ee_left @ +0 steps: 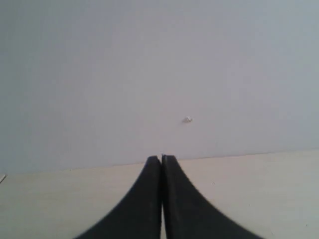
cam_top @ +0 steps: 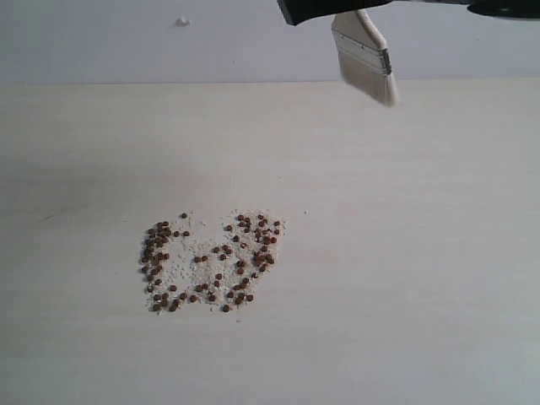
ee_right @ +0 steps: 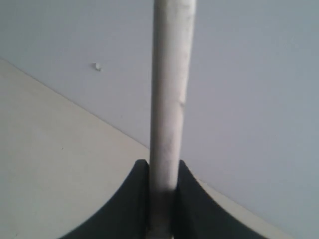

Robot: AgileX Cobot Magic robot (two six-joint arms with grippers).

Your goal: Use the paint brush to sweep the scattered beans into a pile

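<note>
Right end effector (cam_top: 327, 10) pinches the paint brush (cam_top: 364, 52) by its pale handle at the top edge of the exterior view, holding it in the air with the whitish bristles tilted down and to the right, clear of the bench (cam_top: 439, 270). Well apart from it, lower and to the left in that view, the beans (cam_top: 211, 257) lie on the bench in a loose patch mixed with pale grains, thicker along its left and right sides and thinner in the middle. Left end effector (ee_left: 161, 160) has its fingers pressed together on nothing.
</note>
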